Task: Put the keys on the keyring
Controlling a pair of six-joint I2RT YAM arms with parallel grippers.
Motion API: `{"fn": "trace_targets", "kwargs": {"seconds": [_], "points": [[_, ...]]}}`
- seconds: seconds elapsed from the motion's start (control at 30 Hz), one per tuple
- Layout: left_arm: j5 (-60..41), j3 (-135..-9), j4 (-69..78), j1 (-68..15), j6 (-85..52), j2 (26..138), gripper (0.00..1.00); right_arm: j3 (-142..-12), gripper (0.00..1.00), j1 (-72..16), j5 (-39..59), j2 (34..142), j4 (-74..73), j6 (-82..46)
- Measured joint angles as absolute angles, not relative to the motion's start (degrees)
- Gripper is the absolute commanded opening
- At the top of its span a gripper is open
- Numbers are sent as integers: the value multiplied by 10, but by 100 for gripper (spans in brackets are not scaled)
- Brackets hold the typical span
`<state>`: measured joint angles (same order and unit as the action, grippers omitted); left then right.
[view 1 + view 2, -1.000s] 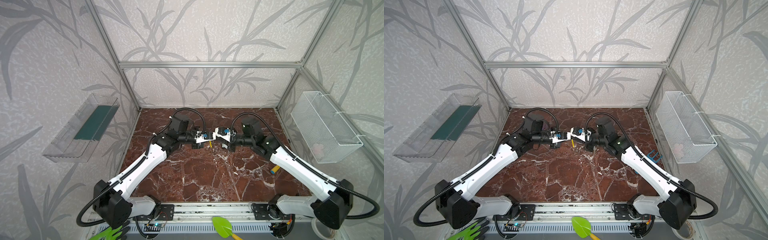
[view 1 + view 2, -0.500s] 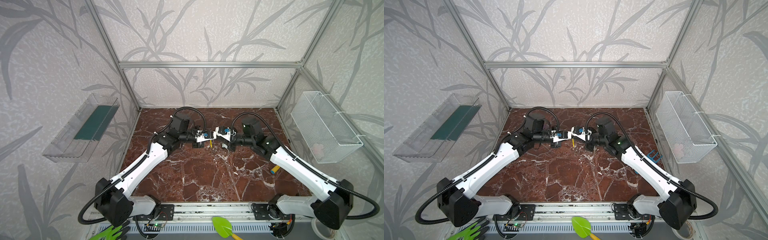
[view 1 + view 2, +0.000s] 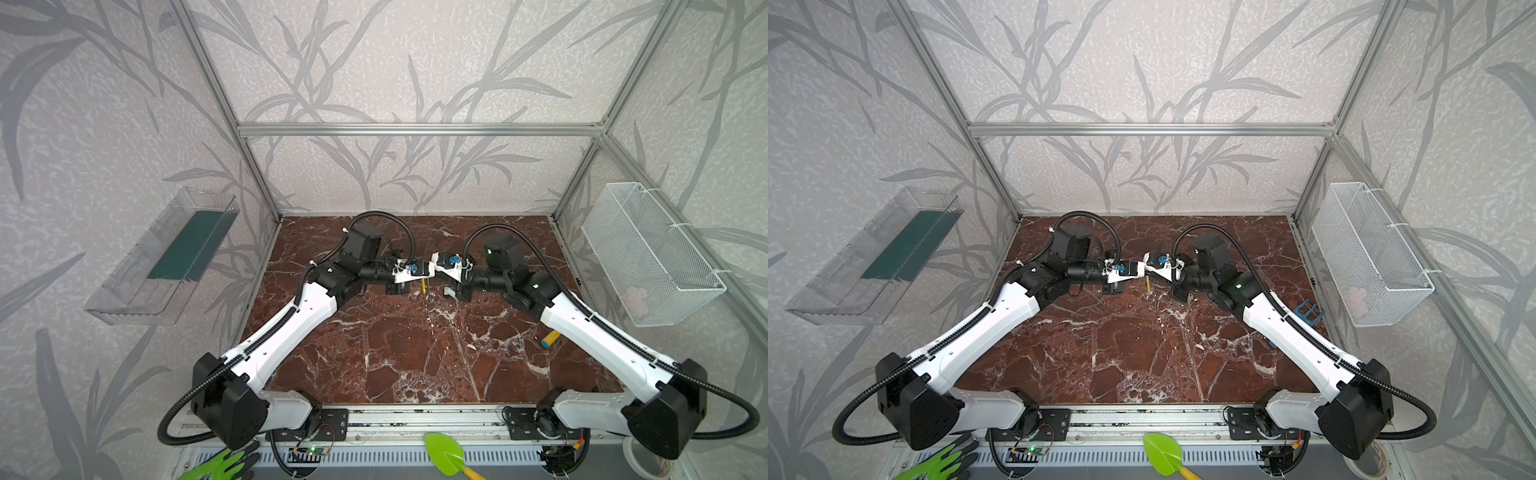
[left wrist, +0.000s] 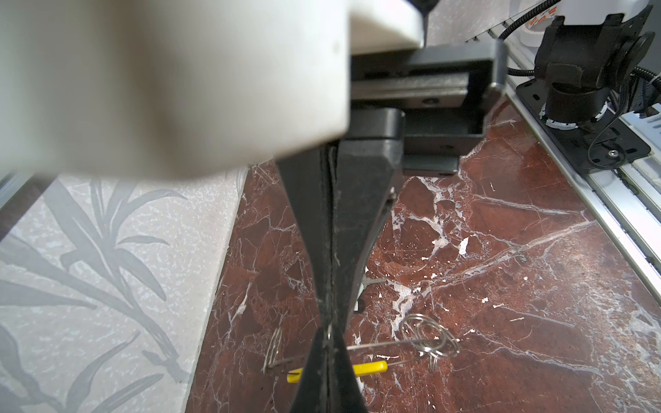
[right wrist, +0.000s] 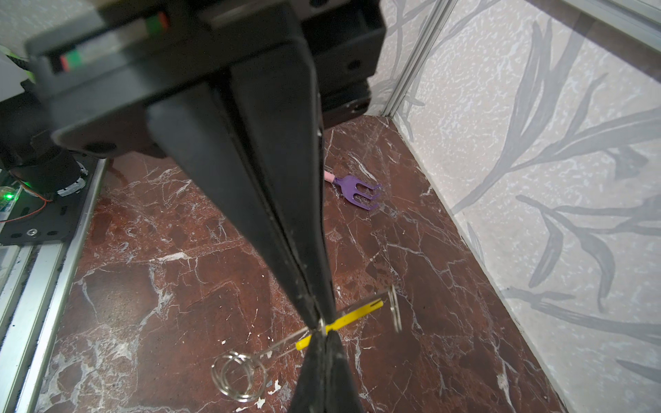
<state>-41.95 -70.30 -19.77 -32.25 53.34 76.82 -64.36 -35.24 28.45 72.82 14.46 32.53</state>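
1. Over the back middle of the marble table (image 3: 415,353), the left gripper (image 4: 327,339) and right gripper (image 5: 323,338) meet tip to tip, fingers (image 5: 311,386) pressed together.
2. Between the tips is the keyring (image 5: 352,316): thin shiny wire, round coils (image 5: 239,375), yellow sleeve (image 4: 368,367).
3. Black fingers hide its middle; it is held.

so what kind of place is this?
Likely a lab robot cell, not a home: aluminium frame with wallpapered panels, marble-look tabletop, left arm and right arm mounted on a front rail.
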Motion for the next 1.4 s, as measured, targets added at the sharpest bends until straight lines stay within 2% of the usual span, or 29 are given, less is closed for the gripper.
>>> {"fn": "trace_targets", "kwargs": {"seconds": [0.17, 0.3, 0.5, 0.6, 0.63, 0.93, 1.0, 1.03, 1.1, 1.13, 1.23, 1.4], "points": [[-421, -703, -195, -323, 516, 769, 0, -630, 3, -353, 280, 722, 128, 324], [-425, -693, -175, -321, 489, 768, 0, -622, 0, -352, 275, 718, 114, 324], [-431, -682, -157, -319, 468, 767, 29, -616, 0, -349, 282, 715, 100, 321], [-430, -681, -158, -319, 469, 766, 30, -616, 0, -349, 284, 713, 98, 320], [-430, -681, -159, -319, 469, 766, 29, -616, 0, -349, 284, 713, 98, 320], [-423, -682, -161, -319, 479, 766, 0, -616, 0, -348, 285, 713, 102, 322], [-423, -682, -164, -319, 481, 766, 0, -616, 1, -348, 285, 713, 102, 322], [-423, -684, -166, -319, 481, 766, 0, -616, 6, -348, 285, 713, 102, 322], [-424, -688, -171, -319, 482, 767, 0, -616, 26, -348, 283, 713, 100, 319], [-425, -688, -172, -319, 481, 767, 0, -614, 28, -347, 280, 712, 93, 316], [-433, -680, -144, -313, 453, 767, 0, -591, 32, -334, 284, 701, 53, 300], [-477, -619, 13, -282, 331, 763, 0, -509, 28, -283, 309, 670, -54, 235]]}}
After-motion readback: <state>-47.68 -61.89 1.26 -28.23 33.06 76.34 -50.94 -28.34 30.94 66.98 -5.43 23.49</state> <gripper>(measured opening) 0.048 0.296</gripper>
